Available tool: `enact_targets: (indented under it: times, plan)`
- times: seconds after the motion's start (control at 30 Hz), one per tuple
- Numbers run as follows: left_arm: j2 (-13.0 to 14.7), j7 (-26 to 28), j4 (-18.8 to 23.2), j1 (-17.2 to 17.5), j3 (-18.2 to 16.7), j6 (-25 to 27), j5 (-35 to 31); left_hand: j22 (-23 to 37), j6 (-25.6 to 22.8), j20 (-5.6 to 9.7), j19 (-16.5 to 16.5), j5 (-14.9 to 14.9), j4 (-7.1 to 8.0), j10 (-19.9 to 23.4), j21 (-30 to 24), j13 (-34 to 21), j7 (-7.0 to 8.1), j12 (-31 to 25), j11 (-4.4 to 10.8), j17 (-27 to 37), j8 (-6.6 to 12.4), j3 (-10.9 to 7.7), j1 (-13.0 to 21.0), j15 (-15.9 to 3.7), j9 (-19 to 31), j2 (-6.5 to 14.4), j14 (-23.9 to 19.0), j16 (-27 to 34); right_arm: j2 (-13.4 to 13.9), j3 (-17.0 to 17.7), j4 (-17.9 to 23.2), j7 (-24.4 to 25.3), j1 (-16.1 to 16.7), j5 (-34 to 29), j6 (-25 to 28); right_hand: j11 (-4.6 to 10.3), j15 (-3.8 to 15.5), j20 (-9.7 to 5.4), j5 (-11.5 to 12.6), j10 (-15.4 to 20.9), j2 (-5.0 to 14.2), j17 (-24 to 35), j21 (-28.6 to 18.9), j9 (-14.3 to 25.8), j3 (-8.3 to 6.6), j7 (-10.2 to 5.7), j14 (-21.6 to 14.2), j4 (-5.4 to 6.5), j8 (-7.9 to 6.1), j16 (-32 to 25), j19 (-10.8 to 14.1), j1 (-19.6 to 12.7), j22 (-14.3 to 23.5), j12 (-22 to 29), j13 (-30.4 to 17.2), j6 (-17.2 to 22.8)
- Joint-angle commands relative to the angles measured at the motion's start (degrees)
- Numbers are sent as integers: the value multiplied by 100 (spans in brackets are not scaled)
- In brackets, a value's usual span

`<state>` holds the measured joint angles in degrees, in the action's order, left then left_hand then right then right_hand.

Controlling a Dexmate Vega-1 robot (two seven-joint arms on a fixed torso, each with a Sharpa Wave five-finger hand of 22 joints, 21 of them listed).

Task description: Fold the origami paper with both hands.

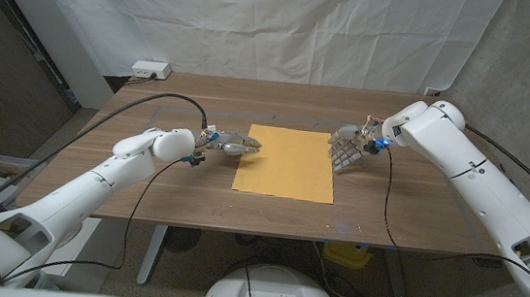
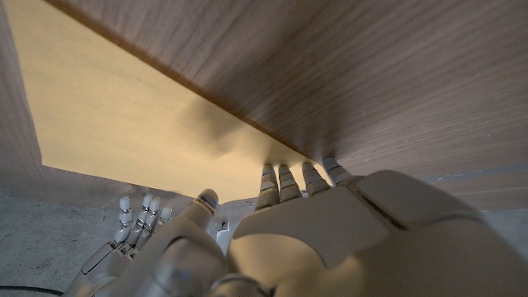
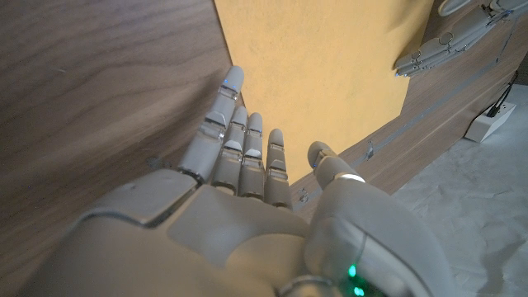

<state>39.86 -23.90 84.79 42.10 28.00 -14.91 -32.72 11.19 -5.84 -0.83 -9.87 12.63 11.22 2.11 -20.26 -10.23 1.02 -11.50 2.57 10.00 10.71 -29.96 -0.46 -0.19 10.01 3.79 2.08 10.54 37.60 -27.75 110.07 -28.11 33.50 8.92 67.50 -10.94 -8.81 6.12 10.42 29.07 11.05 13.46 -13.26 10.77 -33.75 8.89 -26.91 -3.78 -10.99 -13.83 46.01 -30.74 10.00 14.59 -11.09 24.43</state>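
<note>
A square sheet of yellow-orange origami paper lies flat and unfolded in the middle of the wooden table. My left hand is at the paper's left edge, fingers stretched out, their tips over that edge and holding nothing. My right hand is at the paper's right edge with its fingers apart and extended, also holding nothing. In the left wrist view my left hand reaches to the paper, with the right hand across it. The right wrist view has my right hand beside the paper, and the left hand at the far edge.
A white power strip sits behind the table's far left corner, in front of a white curtain. Bare wood surrounds the paper on all sides. Black cables run along both arms.
</note>
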Motion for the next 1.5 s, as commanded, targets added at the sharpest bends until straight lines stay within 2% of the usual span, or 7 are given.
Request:
enact_targets:
  times: [0.03, 0.5, 0.73, 0.8, 0.9, 1.17, 1.5]
  plan:
    - [28, 24, -23, 15, -22, -39, 28, -4, -23, 30, -2, 22, 15, 16, 9, -36, -4, -10, -7, 22, -19, 29, -15, -37, 14, 604, 0, 18, -67, -154, -129, -9, -104, -15, 96, -30, 17, 1, -14, 0, 0, 29, -5, 36, -20, 285, -12, 51, 21, -14, 50, -44, 22, -8, -15, -14]
    - [37, 48, -78, 7, -26, -100, 56, -3, -22, 32, -1, 29, 15, 18, 15, -36, -6, -9, -3, 21, -19, 49, -13, -35, 14, 610, 2, 17, -174, -108, -260, -44, -39, 76, -18, -52, -31, 39, -15, -67, -3, 51, 35, 37, 12, 288, 91, 137, 39, 28, 2, -27, 20, -45, -24, -61]
    - [39, 47, -115, -14, -16, -123, 52, -3, -18, 31, -1, 32, 14, 16, 18, -36, -3, -8, -13, 21, -21, 58, -12, -37, 14, 613, 2, 16, -432, 572, -516, -159, 436, 500, -672, -45, -21, 27, -14, -114, 3, 62, 43, 37, 22, 280, 118, 179, 60, 38, 5, -22, 19, -68, -28, -126]
    - [35, 57, -134, -21, -16, -140, 58, -3, -20, 29, 2, 33, 14, 15, 17, -36, -3, -7, -11, 21, -20, 60, -12, -36, 14, 614, 0, 17, -766, 1135, -965, -388, 750, 984, -1191, -48, -7, 8, -11, -107, 10, 66, 27, 37, 19, 283, 96, 190, 58, 29, 57, -30, 19, -66, -30, -134]
    - [35, 62, -155, -33, -13, -158, 60, -3, -19, 33, 4, 34, 15, 14, 18, -36, -1, -6, -13, 21, -21, 64, -12, -37, 14, 616, 0, 17, -659, 919, -793, -232, 658, 764, -966, -42, 9, -5, -9, -101, 14, 69, 24, 38, 16, 285, 86, 196, 57, 24, 71, -37, 20, -64, -31, -136]
    - [35, 94, -218, -61, -12, -218, 68, -3, -16, 31, 6, 38, 15, 15, 20, -36, -10, -6, -10, 21, -22, 72, -10, -39, 14, 621, 1, 16, -743, 995, -937, -361, 699, 876, -1136, 5, 2, -1, -9, -224, -6, 80, 26, 38, 29, 245, 80, 220, 80, 21, 95, -49, 21, -115, -36, -236]
    - [0, 127, -359, -135, 11, -291, 81, -2, -15, 32, 8, 42, 15, 8, 24, -36, -5, -3, -13, 20, -21, 82, -9, -41, 14, 627, 0, 16, -1244, 1443, -1765, -825, 895, 1491, -1732, 16, 17, -31, 0, -424, 22, 102, 73, 41, 33, 254, 167, 282, 106, 55, 29, -62, 20, -186, -44, -436]
